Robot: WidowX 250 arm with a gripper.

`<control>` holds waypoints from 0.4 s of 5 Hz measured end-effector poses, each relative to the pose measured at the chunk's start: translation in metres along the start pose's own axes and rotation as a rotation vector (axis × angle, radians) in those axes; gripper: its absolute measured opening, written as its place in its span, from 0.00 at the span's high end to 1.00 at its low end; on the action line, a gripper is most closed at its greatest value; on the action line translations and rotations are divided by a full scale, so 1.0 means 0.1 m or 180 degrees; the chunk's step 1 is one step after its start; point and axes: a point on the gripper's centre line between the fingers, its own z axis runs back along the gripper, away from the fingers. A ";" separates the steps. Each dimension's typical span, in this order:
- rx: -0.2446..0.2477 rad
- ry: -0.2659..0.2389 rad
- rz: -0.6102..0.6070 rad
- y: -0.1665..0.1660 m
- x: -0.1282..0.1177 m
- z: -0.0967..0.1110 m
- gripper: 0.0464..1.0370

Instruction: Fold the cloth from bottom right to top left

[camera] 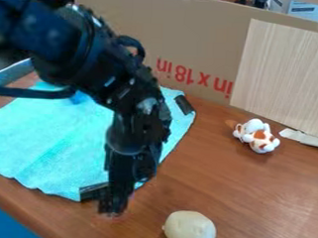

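My black gripper [113,202] hangs low over the wooden table, at the cloth's lower right corner. The turquoise cloth [51,141] lies spread on the left half of the table, with its upper right part behind the arm. A black patch [94,191] marks its lower corner, directly left of the gripper; I cannot tell whether they touch. Another black patch [184,104] is at the upper right corner. Something blue [78,98] lies on the upper part of the cloth, partly hidden by the arm.
A pale, rounded object [190,229] stands at the table's front edge, right of the gripper. A white and orange plush toy [257,135] sits farther back on the right. Behind the table [251,194] stand a cardboard panel [172,32] and a light wood-grain board [286,77].
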 end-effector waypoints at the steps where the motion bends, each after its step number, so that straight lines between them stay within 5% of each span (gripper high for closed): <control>1: 0.0049 0.0078 0.0025 0.00 -0.05 -0.03 0.04; 2: 0.0067 0.0182 0.0041 0.00 -0.08 -0.10 0.04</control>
